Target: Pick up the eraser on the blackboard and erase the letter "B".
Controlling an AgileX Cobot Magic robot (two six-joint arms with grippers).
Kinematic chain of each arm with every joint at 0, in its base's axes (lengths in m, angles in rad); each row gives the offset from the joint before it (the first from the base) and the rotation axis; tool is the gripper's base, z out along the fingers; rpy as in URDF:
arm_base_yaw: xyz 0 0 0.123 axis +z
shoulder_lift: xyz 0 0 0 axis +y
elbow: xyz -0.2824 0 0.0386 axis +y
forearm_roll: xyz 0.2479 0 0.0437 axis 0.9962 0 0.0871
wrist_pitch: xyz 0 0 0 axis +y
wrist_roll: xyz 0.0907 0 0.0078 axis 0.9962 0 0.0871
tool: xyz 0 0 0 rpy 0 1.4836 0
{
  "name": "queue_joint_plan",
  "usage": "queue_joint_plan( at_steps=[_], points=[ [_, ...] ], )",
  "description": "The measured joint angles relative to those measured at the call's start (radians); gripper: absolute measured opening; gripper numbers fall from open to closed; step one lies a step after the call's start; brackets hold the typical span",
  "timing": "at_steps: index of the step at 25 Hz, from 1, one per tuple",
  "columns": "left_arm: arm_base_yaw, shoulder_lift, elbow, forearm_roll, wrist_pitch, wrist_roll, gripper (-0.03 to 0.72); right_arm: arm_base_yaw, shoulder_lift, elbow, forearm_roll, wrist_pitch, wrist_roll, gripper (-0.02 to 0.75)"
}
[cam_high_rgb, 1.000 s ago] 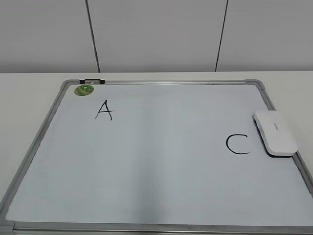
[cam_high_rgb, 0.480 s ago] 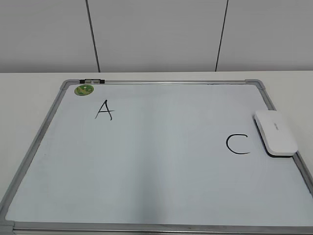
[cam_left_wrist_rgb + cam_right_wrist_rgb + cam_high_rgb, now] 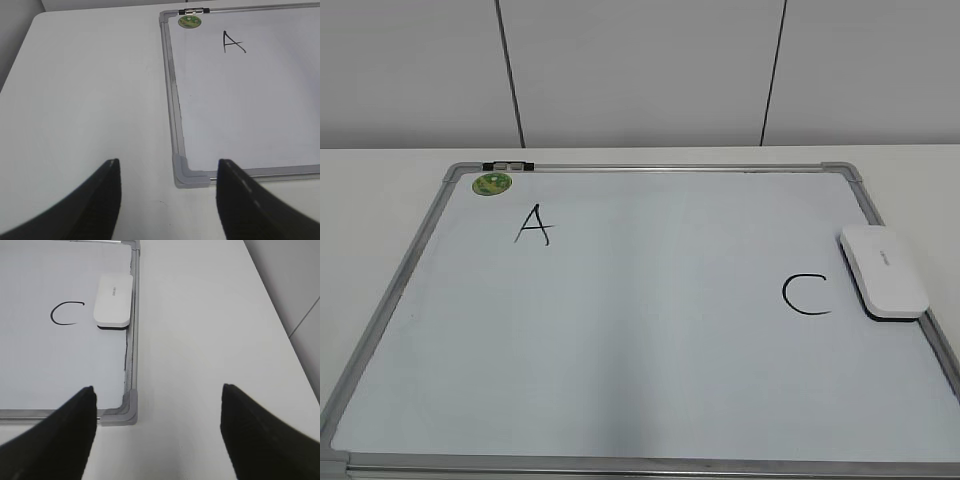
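The blackboard [image 3: 650, 330] is a white board with a silver-grey frame, flat on the white table. The white eraser [image 3: 883, 270] lies on its right edge, right of the black "C" [image 3: 806, 295]; it also shows in the right wrist view [image 3: 114, 301]. A black "A" [image 3: 533, 225] is at the upper left. No letter "B" shows on the board. My left gripper [image 3: 167, 172] is open and empty over the table at the board's near left corner. My right gripper [image 3: 157, 397] is open and empty over the near right corner. Neither gripper shows in the exterior view.
A small round green sticker [image 3: 492, 184] sits at the board's far left corner, next to a black and silver clip [image 3: 508, 165] on the frame. A grey panelled wall stands behind the table. White table lies on both sides of the board.
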Motion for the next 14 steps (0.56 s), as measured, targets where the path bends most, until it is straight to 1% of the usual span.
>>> queue_joint_plan(
  at_steps=[14],
  points=[
    [0.000, 0.000, 0.000, 0.000, 0.000, 0.000, 0.438, 0.000, 0.000, 0.000, 0.000, 0.000, 0.000, 0.592]
  ],
)
